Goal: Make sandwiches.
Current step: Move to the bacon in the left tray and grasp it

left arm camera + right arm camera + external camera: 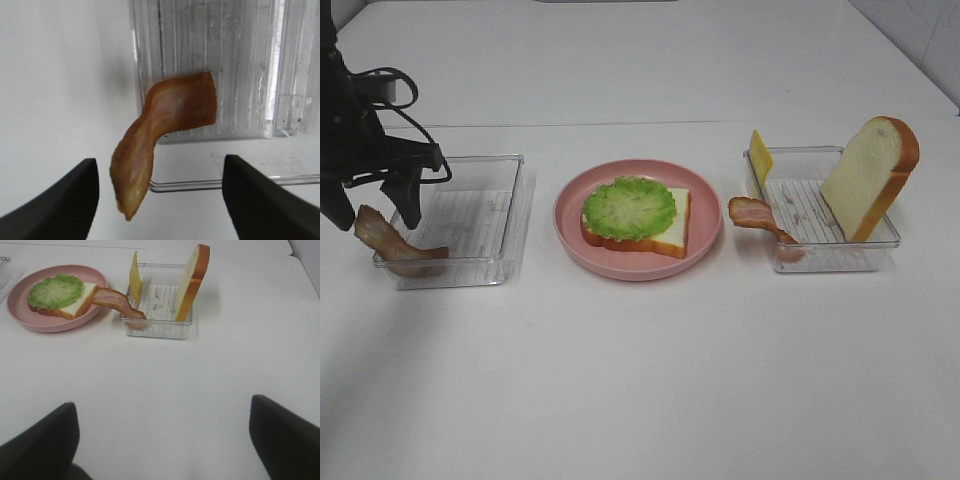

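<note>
A bread slice (670,233) topped with a green lettuce leaf (630,207) lies on the pink plate (705,240). One bacon strip (392,243) hangs over the near-left rim of the left clear tray (470,215); it also shows in the left wrist view (165,120). My left gripper (377,215) is open just above it, one finger on each side (160,162), not touching. The right clear tray (820,250) holds an upright bread slice (868,175), a yellow cheese slice (759,156) leaning at its far-left corner, and a second bacon strip (758,218) over its left rim. My right gripper (162,407) is open and empty, well in front of that tray.
The white table (640,380) carries the two trays at either side and the plate between them. The plate (52,322), bacon (117,302), cheese (135,272) and upright bread (192,280) also show in the right wrist view.
</note>
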You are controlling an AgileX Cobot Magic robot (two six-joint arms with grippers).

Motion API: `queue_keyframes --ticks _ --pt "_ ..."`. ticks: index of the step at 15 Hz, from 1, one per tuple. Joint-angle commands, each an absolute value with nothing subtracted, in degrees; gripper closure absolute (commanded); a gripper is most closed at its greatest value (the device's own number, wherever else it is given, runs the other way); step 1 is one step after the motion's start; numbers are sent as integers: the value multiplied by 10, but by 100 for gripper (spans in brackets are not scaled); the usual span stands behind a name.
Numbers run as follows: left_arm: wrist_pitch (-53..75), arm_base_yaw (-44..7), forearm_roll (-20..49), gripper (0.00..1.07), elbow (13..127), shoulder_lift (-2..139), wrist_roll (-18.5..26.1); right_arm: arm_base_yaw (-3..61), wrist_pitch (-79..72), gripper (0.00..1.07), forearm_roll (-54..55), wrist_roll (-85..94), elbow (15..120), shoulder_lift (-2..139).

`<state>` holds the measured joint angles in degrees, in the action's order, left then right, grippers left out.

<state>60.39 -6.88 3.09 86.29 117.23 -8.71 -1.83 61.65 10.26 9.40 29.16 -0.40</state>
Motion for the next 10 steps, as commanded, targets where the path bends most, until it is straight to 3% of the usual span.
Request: queue_keyframes --ticks 1,4,5,6,7,9,10 --pt "599 -68 33 41 859 1179 -91 -20 612 20 104 98 290 -11" --pt "590 -68 33 53 859 1179 -91 -20 612 20 104 98 290 -11" --pt "590 -68 33 66 859 1179 -90 -20 612 20 104 98 290 -11" --pt "591 -68 33 70 859 1179 -90 -20 612 20 104 98 290 -11" --pt "592 -68 33 89 859 1179 -88 -20 612 20 104 98 290 -11" --pt "592 -68 33 94 859 1179 -88 -20 612 20 104 98 290 -11" --pt "592 -68 33 105 859 1179 -77 -20 612 20 104 98 290 -11"
